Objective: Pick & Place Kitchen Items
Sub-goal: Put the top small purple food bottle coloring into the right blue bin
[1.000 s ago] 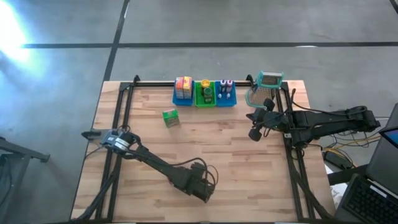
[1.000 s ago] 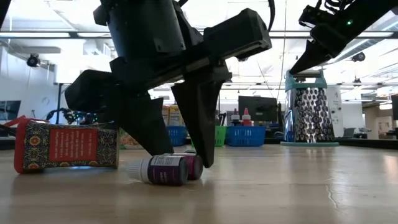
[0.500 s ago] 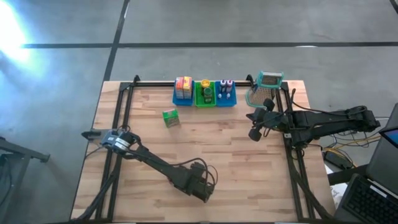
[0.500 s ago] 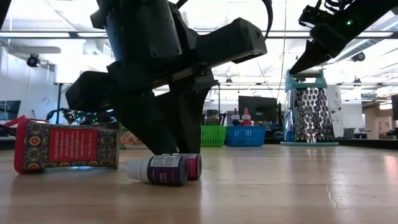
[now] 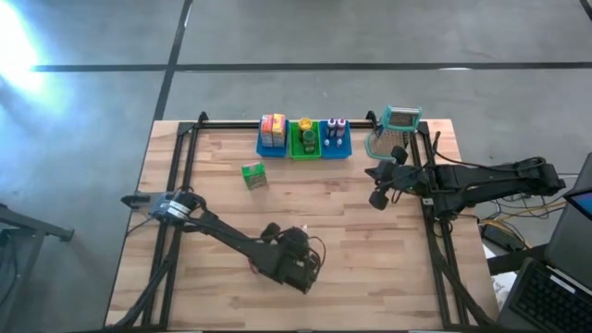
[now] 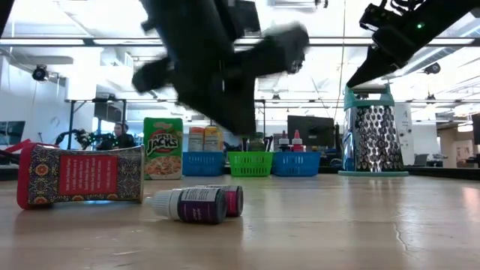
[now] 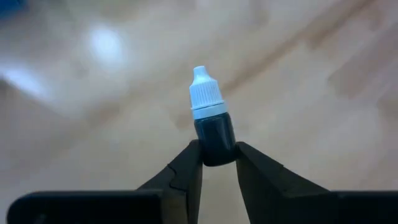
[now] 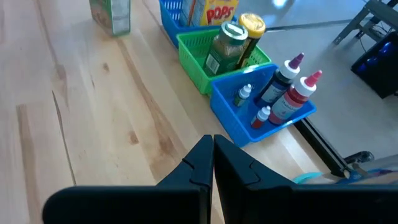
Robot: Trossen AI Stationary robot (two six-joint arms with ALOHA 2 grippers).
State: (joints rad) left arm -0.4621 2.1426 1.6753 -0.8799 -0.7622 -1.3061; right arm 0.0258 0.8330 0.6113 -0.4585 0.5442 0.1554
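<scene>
My left gripper (image 7: pixel 217 158) is shut on a small dark bottle (image 7: pixel 211 124) with a white cap. It hangs above the table near its middle, where it shows as a dark blur (image 6: pixel 225 82) in the low view. Below it, a purple-labelled bottle (image 6: pixel 189 204) and a pink-red one (image 6: pixel 235 200) lie on their sides on the wood. A red packet (image 6: pixel 79 176) lies to their left. A green box (image 5: pixel 253 175) stands farther back. My right gripper (image 8: pixel 213 142) is shut and holds nothing, up over the table's right side (image 5: pixel 377 198). My left gripper pinches the lower body of the bottle (image 7: pixel 216 152) between its two fingers, one on each side. The bottle lies along the fingers, with its white cap (image 7: pixel 204 98) pointing away from the gripper. It is lifted clear of the table.
Three bins stand in a row at the far edge. A blue bin (image 5: pixel 272 139) holds boxes, a green bin (image 5: pixel 304 141) holds jars, and a second blue bin (image 5: pixel 335 139) holds small bottles. A metal grater (image 5: pixel 398 125) with a teal handle stands to their right. Bare wood spreads across the middle.
My left gripper has shut on the small bottle, then risen from the table and rolled and tipped with it. The purple and pink-red bottles have stayed where they lay.
</scene>
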